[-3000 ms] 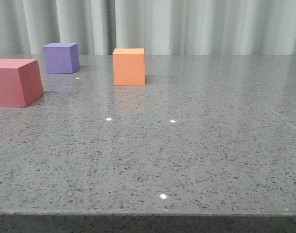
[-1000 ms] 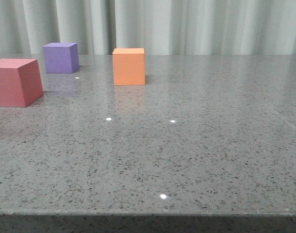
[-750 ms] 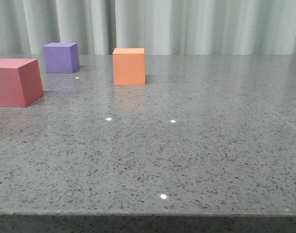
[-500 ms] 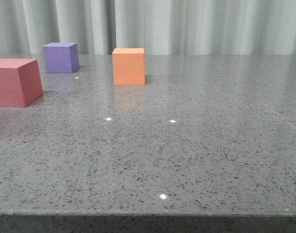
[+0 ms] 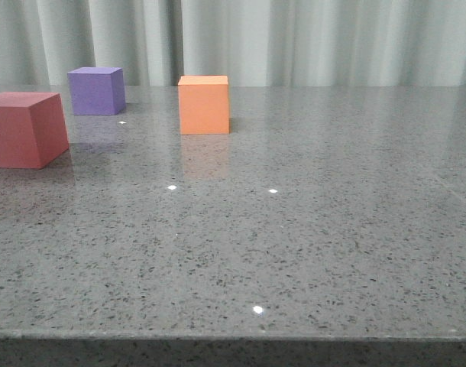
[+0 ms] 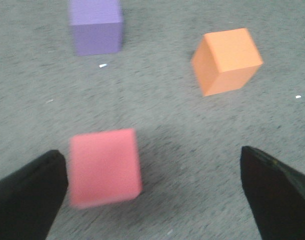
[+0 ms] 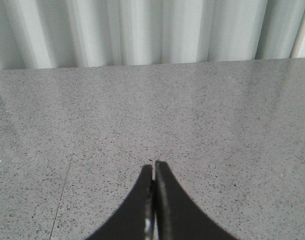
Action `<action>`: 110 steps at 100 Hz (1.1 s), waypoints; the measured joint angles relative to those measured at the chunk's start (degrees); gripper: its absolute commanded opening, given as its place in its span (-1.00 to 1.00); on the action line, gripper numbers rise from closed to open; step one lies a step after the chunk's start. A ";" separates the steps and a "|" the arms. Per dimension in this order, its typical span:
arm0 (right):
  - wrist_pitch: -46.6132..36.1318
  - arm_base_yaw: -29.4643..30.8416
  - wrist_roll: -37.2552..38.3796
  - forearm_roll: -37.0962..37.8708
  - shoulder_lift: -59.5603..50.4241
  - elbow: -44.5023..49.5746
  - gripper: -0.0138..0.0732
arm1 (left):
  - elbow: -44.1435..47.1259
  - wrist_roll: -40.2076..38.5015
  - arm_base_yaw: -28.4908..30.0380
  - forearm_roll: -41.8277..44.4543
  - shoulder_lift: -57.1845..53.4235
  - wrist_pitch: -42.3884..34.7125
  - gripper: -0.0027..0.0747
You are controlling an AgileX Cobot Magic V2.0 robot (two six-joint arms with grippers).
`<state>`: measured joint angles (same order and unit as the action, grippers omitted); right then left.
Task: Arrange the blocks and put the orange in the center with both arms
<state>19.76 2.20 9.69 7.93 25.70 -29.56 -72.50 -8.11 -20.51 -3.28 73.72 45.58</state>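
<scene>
On grey speckled stone table (image 5: 309, 229) | we log no shift among pinkish-red (image 6: 105, 166), purple (image 6: 96, 25), orange foam cubes (image 6: 226, 60); arranging unstarted | left gripper (image 6: 152, 192) fingers spread wide above pinkish-red; right gripper (image 7: 154, 200) fingers pressed together, empty.

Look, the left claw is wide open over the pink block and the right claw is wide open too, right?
Not quite. The right gripper is shut, fingertips together, as the right wrist view shows. The left gripper really is wide open over the pink block.

A grey speckled table (image 5: 309, 229) fills the front view — glossy, with small bright glints. Behind its far edge hangs a pale pleated curtain (image 5: 317, 42).
</scene>
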 measured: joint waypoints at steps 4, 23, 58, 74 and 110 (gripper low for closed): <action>0.00 0.00 0.00 0.00 0.00 0.00 -0.84 | -2.05 -1.23 -1.52 0.70 2.59 -0.11 0.76; 0.00 0.00 0.00 0.00 0.00 0.00 -0.84 | -12.29 -5.47 -7.11 4.90 14.51 0.17 0.76; 0.00 0.12 0.00 -0.10 0.00 0.00 -0.84 | -30.66 -15.58 -14.39 15.59 31.86 4.14 0.76; 0.00 0.12 0.00 -0.10 0.00 0.00 -0.84 | -37.18 -17.36 -15.65 17.02 37.54 6.22 0.76; 0.00 0.12 0.00 -0.10 0.00 0.00 -0.84 | -40.69 -18.24 -15.90 17.19 43.09 7.24 0.76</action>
<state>19.76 2.33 9.69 7.83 25.70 -29.56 -113.19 -26.35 -36.41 13.90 116.81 52.82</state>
